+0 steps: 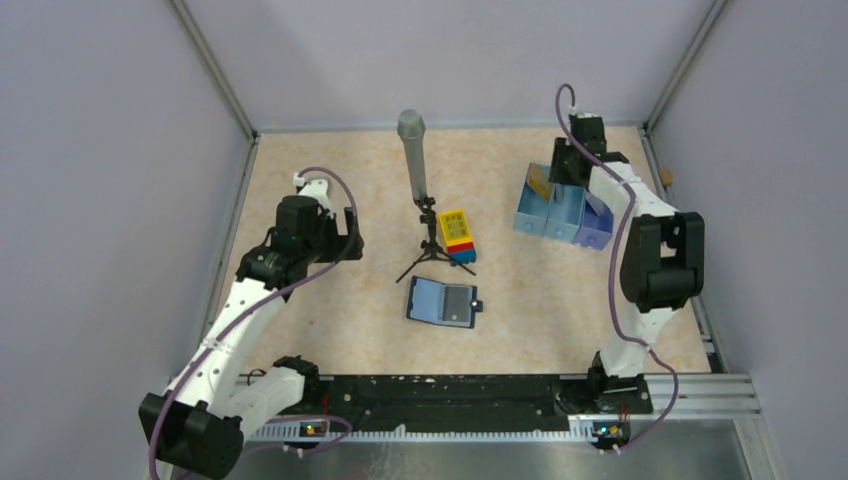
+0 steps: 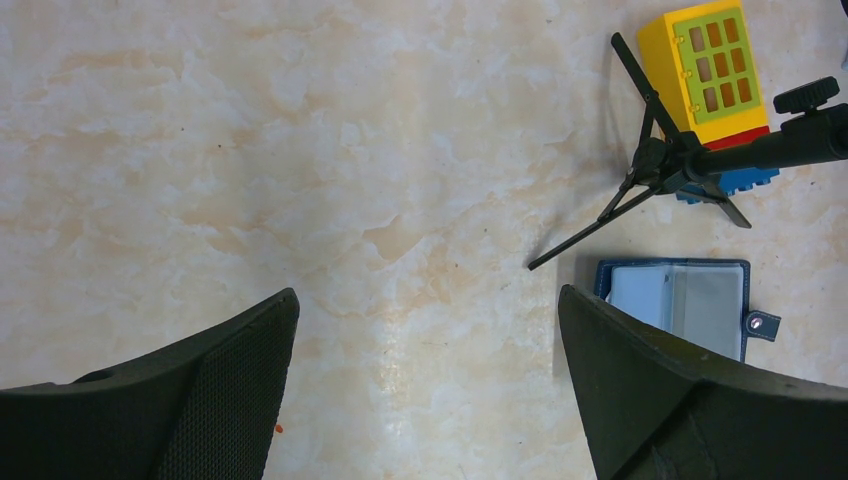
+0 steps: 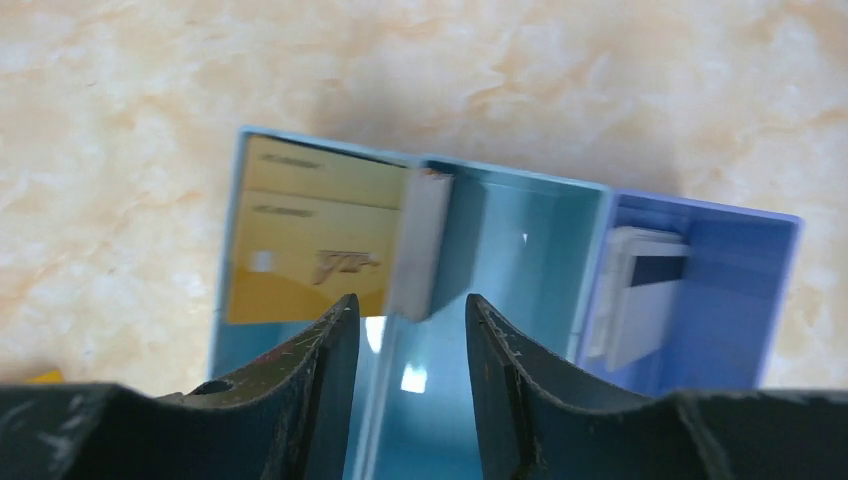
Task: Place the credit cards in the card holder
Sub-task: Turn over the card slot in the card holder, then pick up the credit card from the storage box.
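The card holder [image 1: 443, 302] lies open on the table's middle, pale blue inside up, with a pale card in its right half; its right part shows in the left wrist view [image 2: 690, 298]. A gold credit card [image 3: 310, 245] leans in the left compartment of a pale blue tray [image 3: 520, 250]. A grey-white card [image 3: 422, 240] stands on edge by the divider. More pale cards [image 3: 640, 290] sit in the right compartment. My right gripper [image 3: 410, 305] hangs open just above the tray, nothing between its fingers. My left gripper [image 2: 428, 295] is wide open over bare table, left of the holder.
A small black tripod [image 1: 432, 245] with a grey microphone [image 1: 412, 150] stands behind the card holder, and a yellow-topped toy brick block [image 1: 458, 235] sits beside it. The tray [image 1: 530, 222] is at the back right. Grey walls close in the table.
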Robot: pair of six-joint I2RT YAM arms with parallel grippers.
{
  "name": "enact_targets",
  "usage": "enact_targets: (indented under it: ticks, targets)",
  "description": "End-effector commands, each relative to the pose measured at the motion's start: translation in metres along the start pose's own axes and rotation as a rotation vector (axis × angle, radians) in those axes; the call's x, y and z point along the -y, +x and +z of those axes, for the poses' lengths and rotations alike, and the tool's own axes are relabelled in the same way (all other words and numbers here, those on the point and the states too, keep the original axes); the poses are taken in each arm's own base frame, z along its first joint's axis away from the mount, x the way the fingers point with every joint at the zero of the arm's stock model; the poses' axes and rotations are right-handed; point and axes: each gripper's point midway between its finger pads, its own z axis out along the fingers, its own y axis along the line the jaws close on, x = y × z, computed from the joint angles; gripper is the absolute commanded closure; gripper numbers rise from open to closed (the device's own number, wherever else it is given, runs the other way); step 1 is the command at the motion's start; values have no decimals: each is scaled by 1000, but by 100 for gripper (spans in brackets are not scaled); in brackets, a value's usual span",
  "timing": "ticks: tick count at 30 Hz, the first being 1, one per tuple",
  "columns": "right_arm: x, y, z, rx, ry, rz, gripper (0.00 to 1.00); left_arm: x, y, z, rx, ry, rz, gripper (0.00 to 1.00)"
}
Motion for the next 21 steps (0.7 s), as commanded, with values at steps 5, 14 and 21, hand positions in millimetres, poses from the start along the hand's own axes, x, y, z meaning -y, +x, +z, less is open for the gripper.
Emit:
enact_targets:
  ticks: [5,14,21]
  targets:
    - [-49,-35,-19,130,14,-104,54,-1,-8,-2,42,-1,2,1]
    - [-77,-19,-2,104,129,-271,48,1,-7,-2,40,8,0,1]
    - [-80,-9,3,88,235,-349,52,1,-7,-2,41,9,0,1]
